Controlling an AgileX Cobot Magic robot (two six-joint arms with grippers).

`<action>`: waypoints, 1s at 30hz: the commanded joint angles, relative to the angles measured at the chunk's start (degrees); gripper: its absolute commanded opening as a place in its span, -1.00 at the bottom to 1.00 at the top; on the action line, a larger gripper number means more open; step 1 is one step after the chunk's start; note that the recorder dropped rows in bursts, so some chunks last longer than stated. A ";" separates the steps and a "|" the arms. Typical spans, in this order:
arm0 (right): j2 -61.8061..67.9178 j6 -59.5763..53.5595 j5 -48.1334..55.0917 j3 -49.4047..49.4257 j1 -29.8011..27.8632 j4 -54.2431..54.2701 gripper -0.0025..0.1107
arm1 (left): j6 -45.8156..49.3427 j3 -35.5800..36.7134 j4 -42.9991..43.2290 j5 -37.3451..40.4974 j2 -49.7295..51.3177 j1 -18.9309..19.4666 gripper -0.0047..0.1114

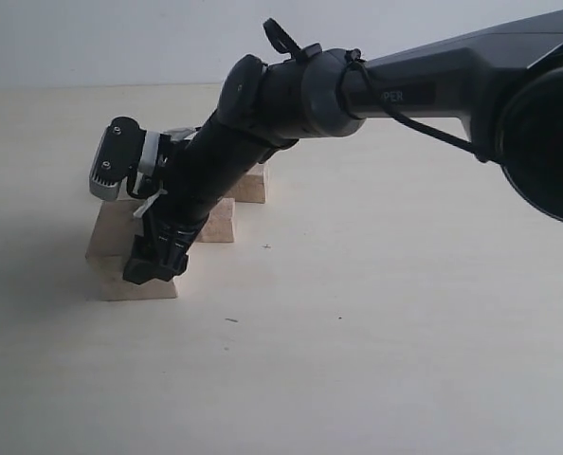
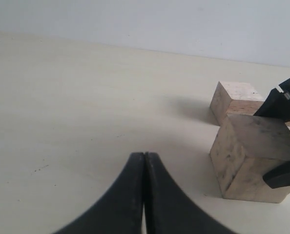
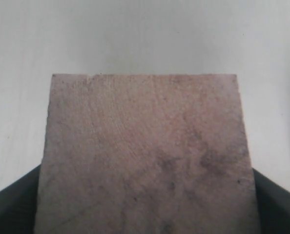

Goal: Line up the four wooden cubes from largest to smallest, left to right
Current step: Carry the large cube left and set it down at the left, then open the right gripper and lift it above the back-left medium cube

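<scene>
1. Largest cube point(image 3: 145, 156) fills the right wrist view, square between the fingers point(image 3: 13, 209) of the right gripper point(image 1: 156, 265). They lie flush on two opposite sides, so I judge it clasped. Its base looks to be resting on the table point(image 1: 376, 360).
2. Just behind that gripper, under its forearm, sits the second cube point(image 1: 220, 220). The third cube point(image 1: 253, 185) lies farther back along the same line. I cannot find the fourth.
3. Well off to one side of the clasped cube, the left gripper point(image 2: 144, 195) is pinched together on nothing.
4. The step in hand looks like settling the largest cube at the row's left end. Keep its base flat on the table and its faces square with the second cube.
5. For letting go, part the fingers evenly and rise straight up. One finger stands near the second cube, so any sideways drift could knock the row.
</scene>
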 commanded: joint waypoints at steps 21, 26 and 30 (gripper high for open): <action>-3.46 3.46 -0.46 -0.23 0.48 -5.23 0.90 | 0.11 0.19 0.18 -0.80 -0.30 -0.35 -0.92; -7.33 5.80 -0.35 -0.23 0.48 -5.11 0.90 | 0.11 0.19 0.18 -0.80 -0.30 -0.35 -0.92; -11.38 8.26 -3.43 -0.23 0.48 -5.11 0.90 | 0.11 0.19 0.18 -0.80 -0.30 -0.35 -0.92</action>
